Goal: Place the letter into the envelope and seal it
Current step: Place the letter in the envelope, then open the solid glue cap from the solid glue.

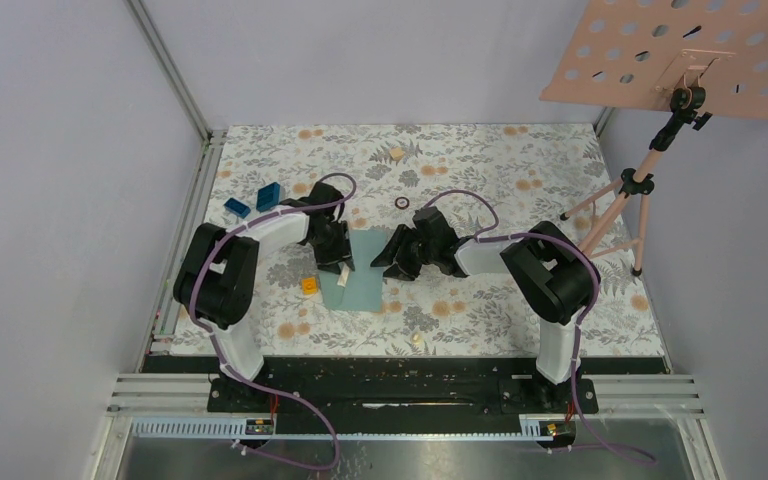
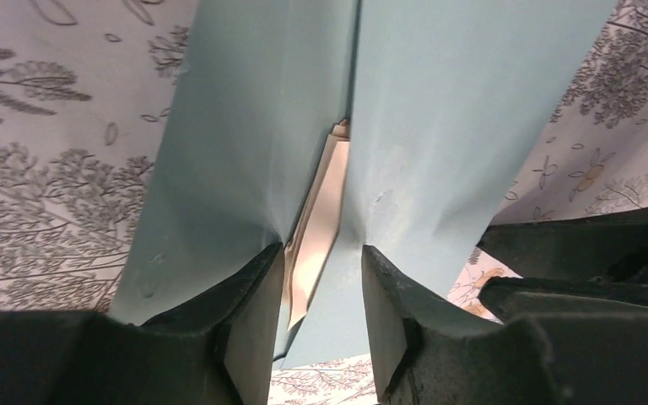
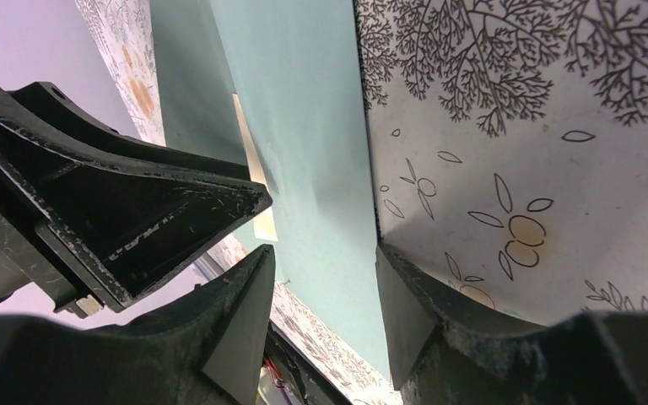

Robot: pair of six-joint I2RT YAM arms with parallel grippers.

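The teal envelope (image 1: 363, 270) lies flat on the flowered cloth between the two arms. In the left wrist view its flap (image 2: 245, 126) and body (image 2: 456, 110) meet along a slit, and a tan strip of the letter (image 2: 321, 211) shows in that slit. My left gripper (image 2: 321, 253) is partly closed, with both fingertips (image 2: 257, 274) pressing on the paper and puckering it on either side of the strip. My right gripper (image 3: 325, 253) is open at the envelope's right edge (image 3: 321, 126), the paper between its fingers but not gripped. The letter (image 3: 261, 221) peeks out there beside the left gripper's finger.
Two blue blocks (image 1: 268, 195) (image 1: 237, 207) lie at the back left and a small orange block (image 1: 309, 285) sits just left of the envelope. A dark ring (image 1: 401, 202) lies behind it. A pink perforated board (image 1: 680, 50) on a tripod (image 1: 620, 205) stands at the right.
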